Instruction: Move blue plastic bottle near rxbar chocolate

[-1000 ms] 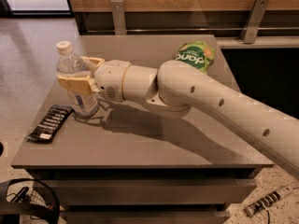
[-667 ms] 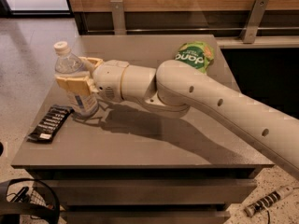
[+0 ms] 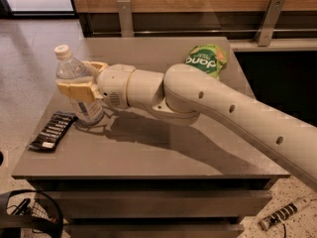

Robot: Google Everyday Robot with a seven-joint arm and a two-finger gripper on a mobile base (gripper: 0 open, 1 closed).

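The blue plastic bottle (image 3: 71, 70), clear with a white cap and a pale label, stands upright near the table's left edge. My gripper (image 3: 82, 79) is opening around the bottle's middle, with one tan finger (image 3: 74, 89) in front of it and the other behind. The bottle's base is at the table surface; I cannot tell whether it touches. The rxbar chocolate (image 3: 52, 131), a flat black wrapper with white lettering, lies on the table just left of and in front of the bottle's base, about a finger's width away. My arm reaches in from the right.
A green chip bag (image 3: 206, 58) lies at the back right of the grey table (image 3: 163, 157). A wooden wall with metal brackets runs behind. The table's left edge drops to the floor close to the rxbar. Cables lie on the floor.
My gripper has started to open around the bottle. The rxbar and the chip bag have not moved.
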